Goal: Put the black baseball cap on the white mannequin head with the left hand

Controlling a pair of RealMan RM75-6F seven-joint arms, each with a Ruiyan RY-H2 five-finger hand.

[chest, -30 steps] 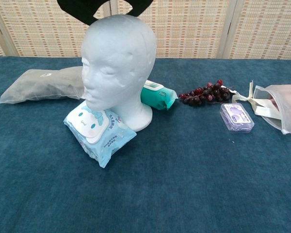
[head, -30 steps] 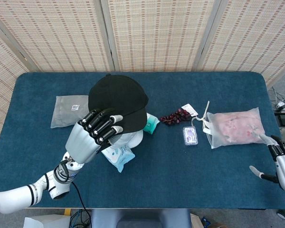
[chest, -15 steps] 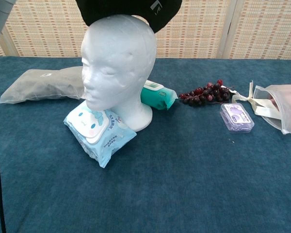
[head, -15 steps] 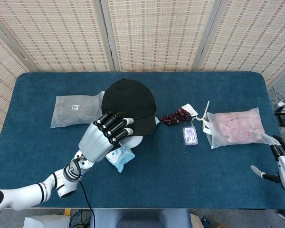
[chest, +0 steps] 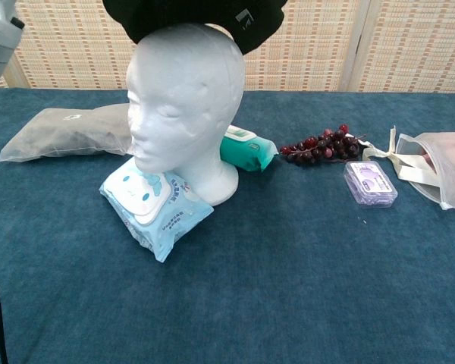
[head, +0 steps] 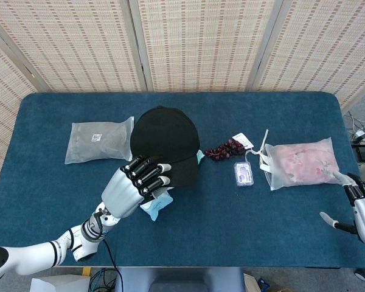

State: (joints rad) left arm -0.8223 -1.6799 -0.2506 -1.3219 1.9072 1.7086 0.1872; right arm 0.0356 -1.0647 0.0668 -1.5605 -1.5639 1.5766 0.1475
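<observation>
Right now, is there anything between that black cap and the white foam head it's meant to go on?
Nothing visible. The black cap, gripped by the left hand, is still held over the white mannequin head, with nothing showing between them.

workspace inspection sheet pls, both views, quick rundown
surface: blue cloth table.
job's things: black cap is held just above the white mannequin head.
clutter: grey pouch, blue wipes pack, teal pack, grapes, small purple case, drawstring bag.
hands: left hand grips the cap's near edge; right hand at the table's right edge, holding nothing.
cables: black cable under the left arm.
surroundings: woven screen panels behind the table.
</observation>
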